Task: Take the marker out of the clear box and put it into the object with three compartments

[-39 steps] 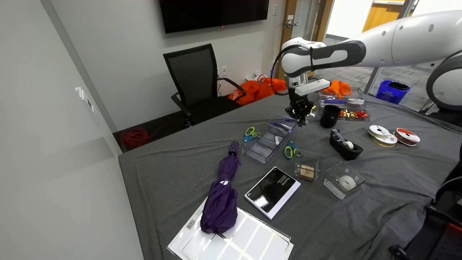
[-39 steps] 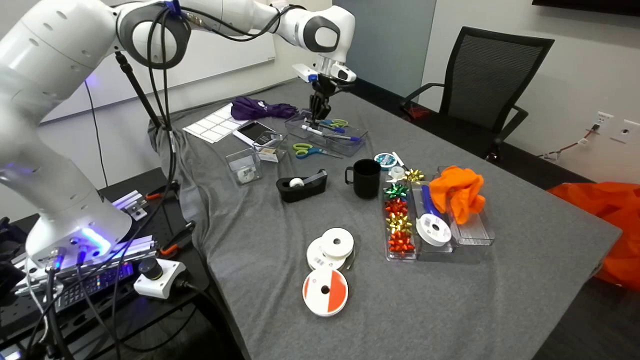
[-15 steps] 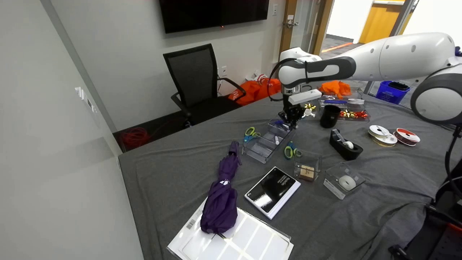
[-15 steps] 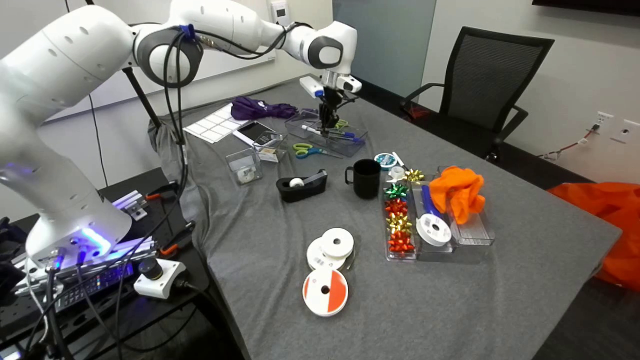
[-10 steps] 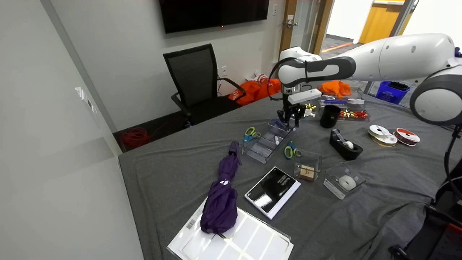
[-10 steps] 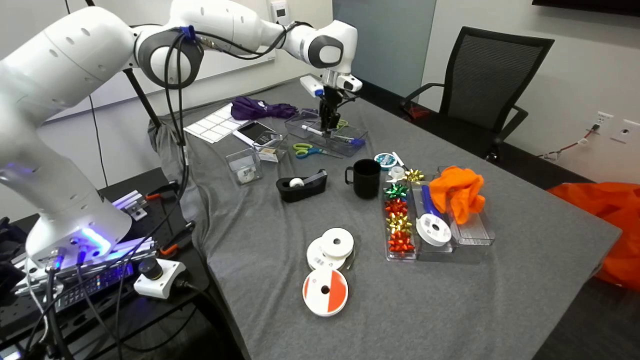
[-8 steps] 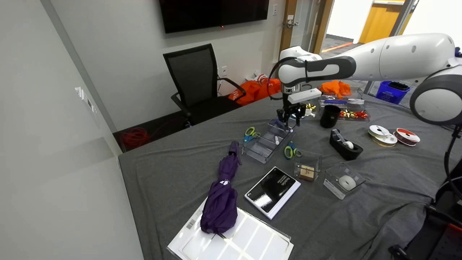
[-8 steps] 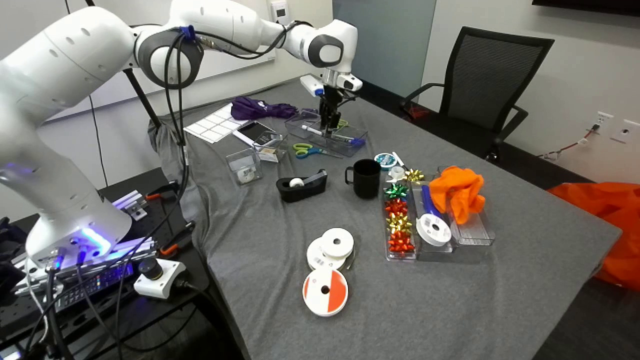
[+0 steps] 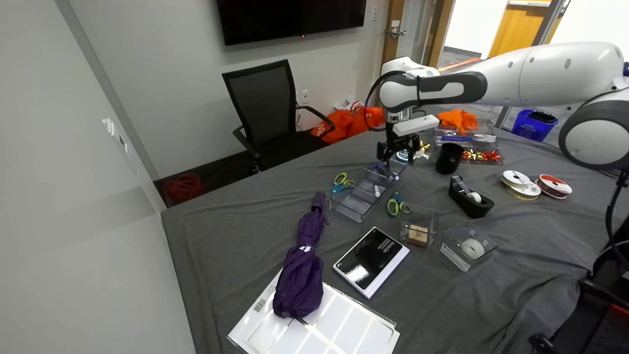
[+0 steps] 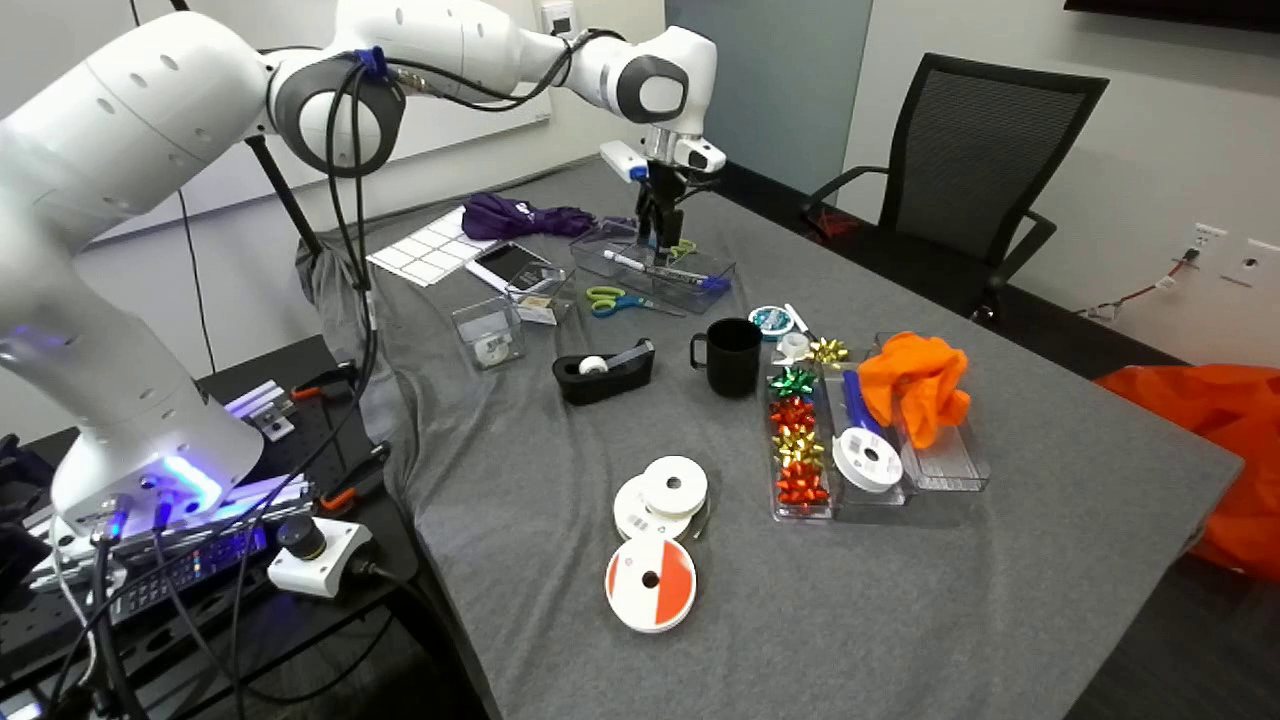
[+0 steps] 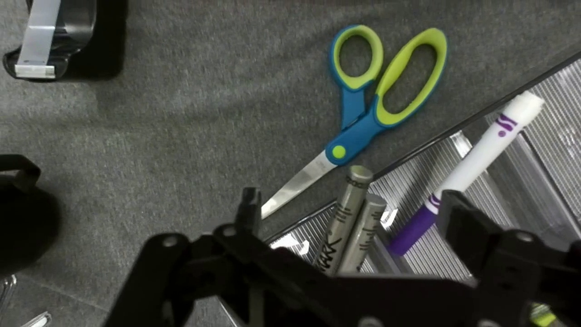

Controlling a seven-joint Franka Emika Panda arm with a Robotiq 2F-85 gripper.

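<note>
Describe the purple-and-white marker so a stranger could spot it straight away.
On the grey-clothed table, find the clear box with blue-and-green scissors lying on either side of it. The marker lies slantwise in that box. Its white barrel with one purple end sets it apart from the two grey-barrelled markers beside it.

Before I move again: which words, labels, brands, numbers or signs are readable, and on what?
"MARK": left grey marker in the wrist view; its other print is too blurred.
Purple squiggle and dot, no letters: white-and-purple marker.
Too small or blurred to read: right grey marker, black-topped flat item, umbrella, orange-and-white spool, blue bin, wooden block.
</note>
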